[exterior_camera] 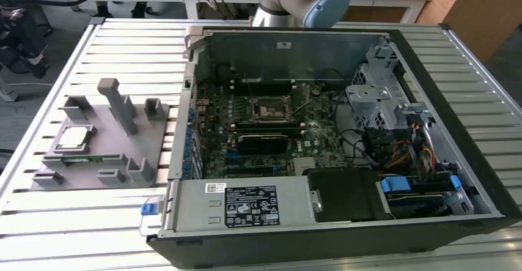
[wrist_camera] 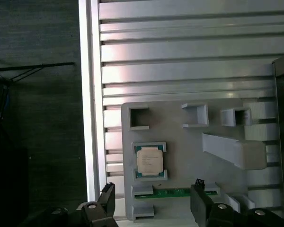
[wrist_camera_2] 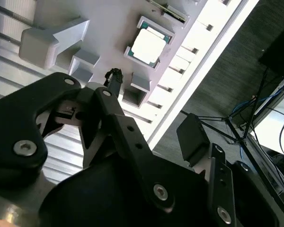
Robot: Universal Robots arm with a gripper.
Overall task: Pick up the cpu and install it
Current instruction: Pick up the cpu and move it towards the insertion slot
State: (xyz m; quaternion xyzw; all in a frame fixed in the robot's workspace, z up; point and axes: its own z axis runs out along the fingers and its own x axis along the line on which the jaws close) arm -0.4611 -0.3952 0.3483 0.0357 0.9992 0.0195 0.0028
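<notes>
**Slatted counter, two loads**

A silver-grey metal counter (exterior_camera: 82, 219) built of long parallel slats carries everything here. Toward the exterior view's left, a flat grey plastic tray with raised blocks and one upright post (exterior_camera: 153, 141) lies on the slats. Just beside it, toward the exterior view's right, a big black computer case (exterior_camera: 343, 246) lies on its side, open on top.

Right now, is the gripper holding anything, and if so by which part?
Nothing is held. The black gripper stands open with empty fingers; the small flat silver-topped square cpu lies untouched in its pocket on the grey plastic tray.
</notes>
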